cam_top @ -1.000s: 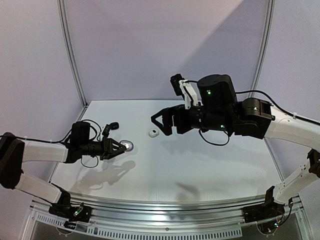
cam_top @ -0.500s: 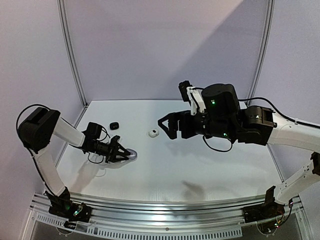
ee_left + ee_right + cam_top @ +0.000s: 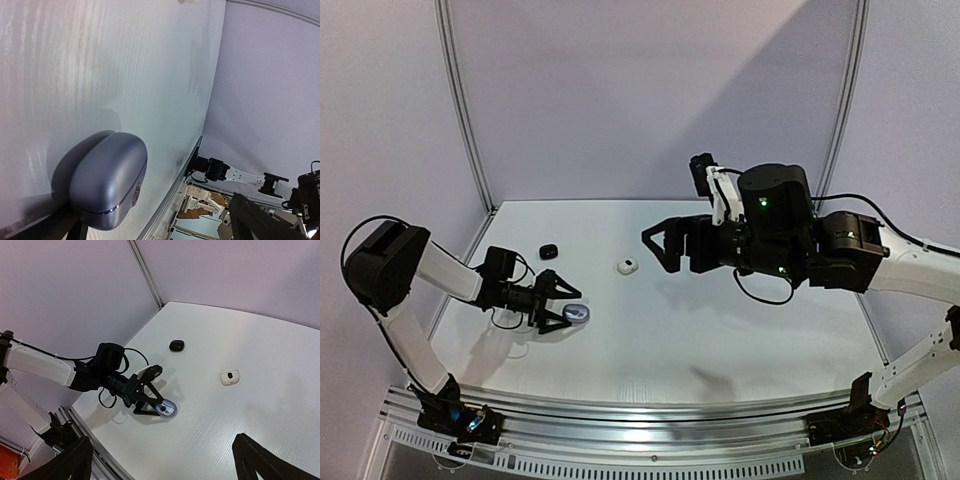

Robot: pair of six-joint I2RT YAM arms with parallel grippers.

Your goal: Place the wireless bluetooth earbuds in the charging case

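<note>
Black case (image 3: pixel 548 251), back left, untouched. Left gripper (image 3: pixel 566 311): fingers apart, flanking the closed silvery-grey charging case (image 3: pixel 577 314) on the table (image 3: pixel 720 330), which we judge parked for opening. White case (image 3: pixel 626 266), centre. Right gripper (image 3: pixel 660 250): fingers apart, empty, aloft. Earbuds: we see none.

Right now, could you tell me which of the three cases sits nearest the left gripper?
The grey case, between the open fingers of the left gripper; the black case and the white case lie farther back, untouched.

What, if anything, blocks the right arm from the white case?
Probably nothing, so yes: the white case lies alone, the open right claw hangs near it, and the left claw is at the grey case.
</note>
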